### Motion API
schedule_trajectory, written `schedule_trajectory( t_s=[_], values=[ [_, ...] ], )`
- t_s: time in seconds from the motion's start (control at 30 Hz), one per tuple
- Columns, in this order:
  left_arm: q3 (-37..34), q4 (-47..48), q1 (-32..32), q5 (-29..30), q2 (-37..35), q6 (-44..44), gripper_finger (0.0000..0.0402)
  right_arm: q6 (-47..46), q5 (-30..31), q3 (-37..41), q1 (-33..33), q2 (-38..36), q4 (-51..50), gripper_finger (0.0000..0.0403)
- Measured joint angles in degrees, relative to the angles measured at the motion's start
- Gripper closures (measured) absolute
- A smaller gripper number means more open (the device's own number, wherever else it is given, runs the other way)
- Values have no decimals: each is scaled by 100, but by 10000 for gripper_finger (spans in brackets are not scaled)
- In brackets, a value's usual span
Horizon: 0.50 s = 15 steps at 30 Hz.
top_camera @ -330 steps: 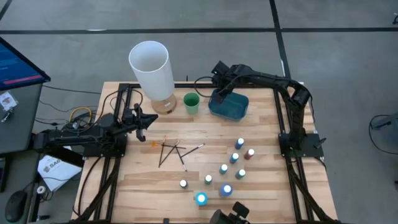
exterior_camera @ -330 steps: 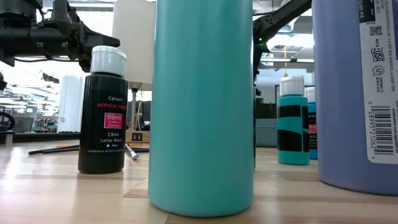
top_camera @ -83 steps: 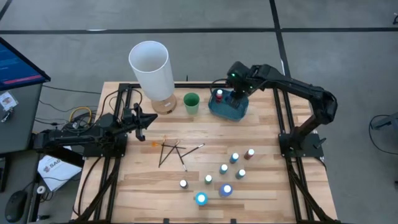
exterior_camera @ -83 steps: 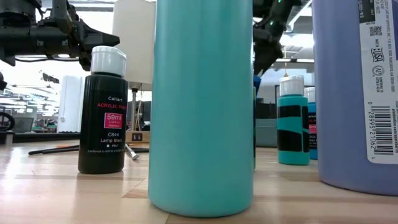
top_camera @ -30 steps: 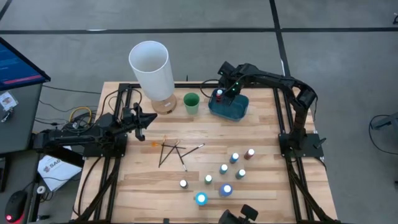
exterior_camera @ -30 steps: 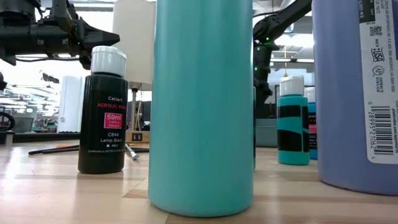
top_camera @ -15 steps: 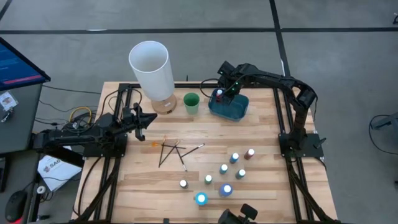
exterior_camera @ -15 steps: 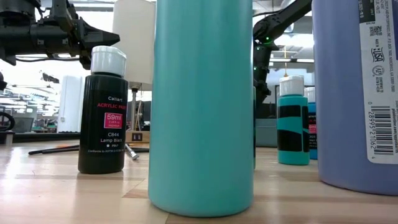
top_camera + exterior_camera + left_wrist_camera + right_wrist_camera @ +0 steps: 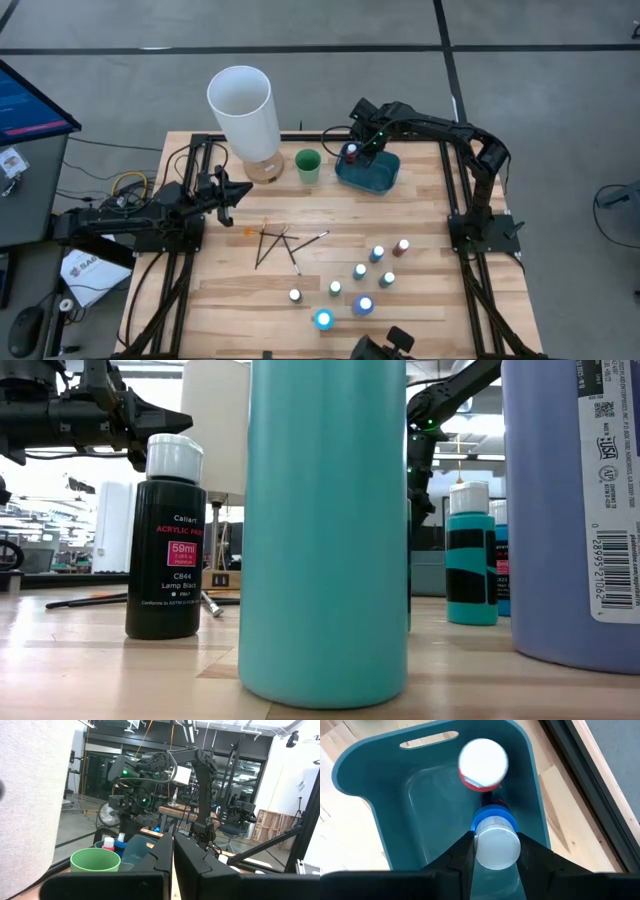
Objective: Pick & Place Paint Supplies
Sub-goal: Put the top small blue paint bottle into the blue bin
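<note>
Two bottles are at the blue tray right now: a red-bodied bottle standing inside it, and a blue-bodied bottle pinched between the fingers of the right end effector, which is reaching down into the tray at the far side of the counter. The fingers press against the blue bottle's white cap on both sides, so the grip is closed on it (whether its base touches the tray floor cannot be told). From above, the right end effector sits over the tray's left part, just beside the small green cup.

Eight more white-capped bottles stand scattered on the near right part of the counter, well apart from the tray. A few thin dark brushes lie crossed near the counter's middle.

The left end effector waits over the left edge of the counter, fingers pressed together and empty, near a tall white cylinder.
</note>
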State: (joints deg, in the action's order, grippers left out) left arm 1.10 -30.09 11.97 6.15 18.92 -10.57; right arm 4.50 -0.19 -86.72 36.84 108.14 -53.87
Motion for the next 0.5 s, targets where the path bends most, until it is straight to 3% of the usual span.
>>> schedule_trajectory(
  t_s=[0.5],
  values=[
    [0,0,0,-4,-2,-1,399,96,31,-20,-7,171,94,280]
  ],
)
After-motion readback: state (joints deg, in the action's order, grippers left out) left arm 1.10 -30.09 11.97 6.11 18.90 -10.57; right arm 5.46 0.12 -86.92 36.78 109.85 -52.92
